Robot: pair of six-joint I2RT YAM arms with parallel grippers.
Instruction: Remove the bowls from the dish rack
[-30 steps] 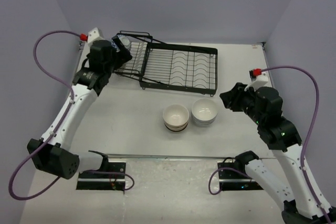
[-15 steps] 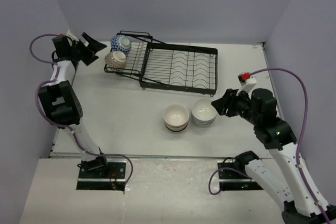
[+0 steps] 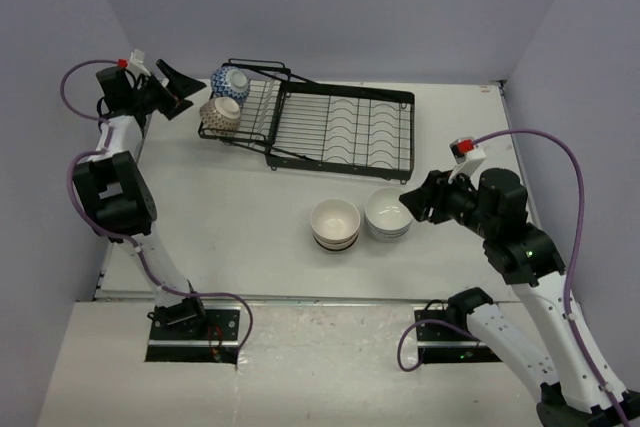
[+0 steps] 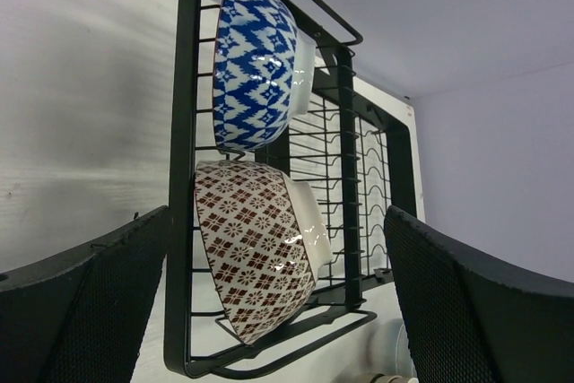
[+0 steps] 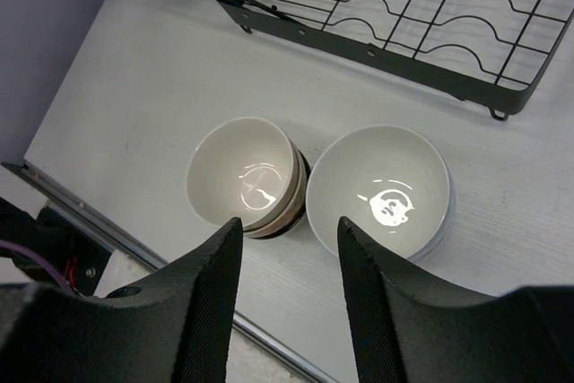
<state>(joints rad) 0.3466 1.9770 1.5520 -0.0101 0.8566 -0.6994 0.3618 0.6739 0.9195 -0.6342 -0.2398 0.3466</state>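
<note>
Near: your right jaws, partly open and empty, over the banded bowl [image 5: 244, 177] and white bowl [image 5: 379, 187] on the desk [image 5: 134, 87]; far: your left jaws, wide open, drawn back from the dish rack [image 4: 186, 177], where the blue-patterned bowl [image 4: 256, 65] and brown-patterned bowl [image 4: 256, 262] await unloading.

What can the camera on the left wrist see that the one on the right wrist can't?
Only the left wrist view shows two patterned bowls standing on edge in the dish rack: a blue-and-white bowl and, below it in the picture, a brown-and-white bowl. Only the right wrist view clearly shows the cream banded bowl and the white bowl, side by side, mouths up, on the table. Both views show part of the black wire rack and the pale table.
</note>
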